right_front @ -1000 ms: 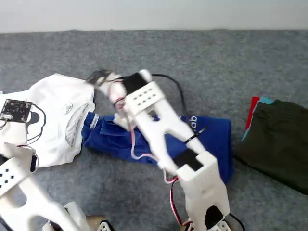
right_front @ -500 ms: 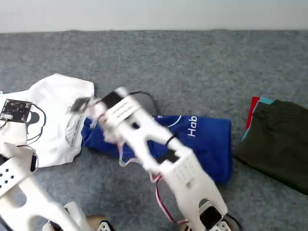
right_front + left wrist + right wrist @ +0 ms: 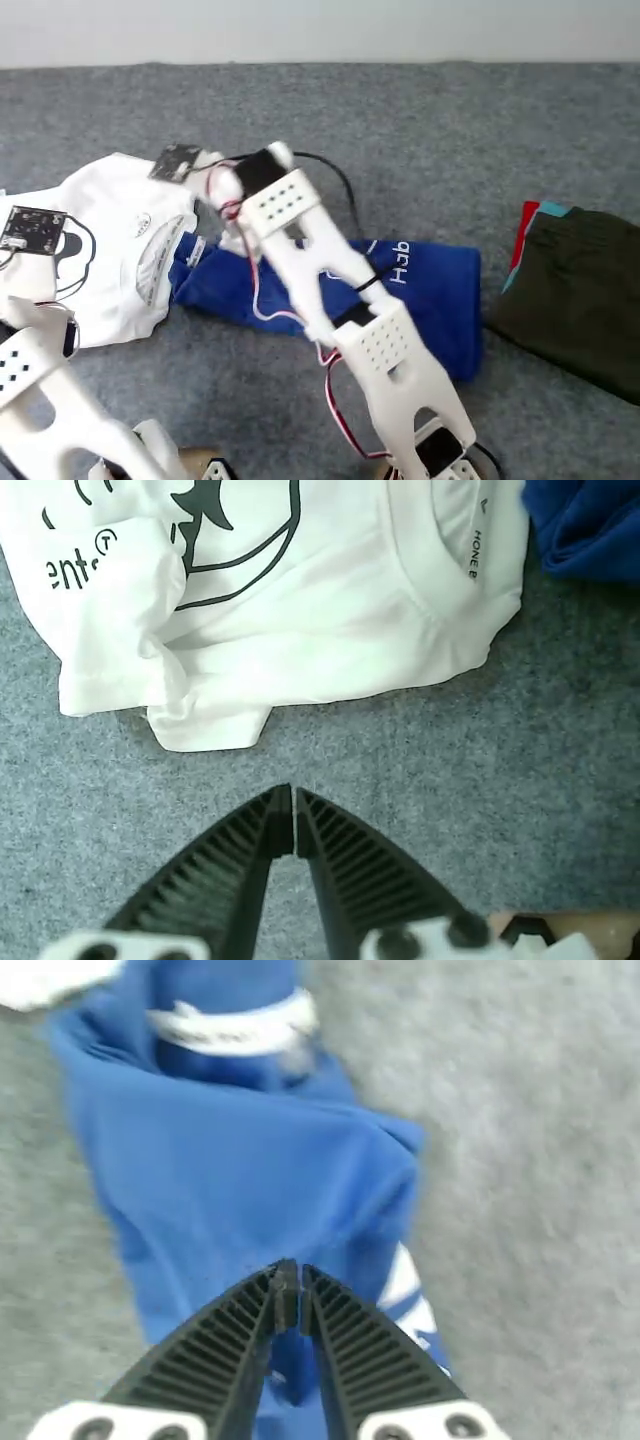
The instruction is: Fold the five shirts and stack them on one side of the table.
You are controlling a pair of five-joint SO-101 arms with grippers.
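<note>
A blue shirt (image 3: 430,290) lies crumpled across the middle of the table, its collar end (image 3: 235,1025) toward the white shirt (image 3: 110,250) spread at the left. My right arm (image 3: 300,240) stretches over the blue shirt's left half. The right gripper (image 3: 290,1295) hangs shut just over the blue cloth, and no fabric shows between its fingers. My left gripper (image 3: 293,815) is shut over bare grey table, a short way off the white shirt's (image 3: 300,610) edge. The left arm (image 3: 40,385) stands at the front left corner.
A dark green folded shirt (image 3: 580,290) lies on a red and teal one (image 3: 528,228) at the right edge. The grey table (image 3: 430,130) is bare behind the shirts. A corner of the blue shirt (image 3: 590,520) shows in the left wrist view.
The right arm swung left toward the white shirt, then came partly back toward the far side. The blue shirt's lettering stayed in place. The left arm stayed still.
</note>
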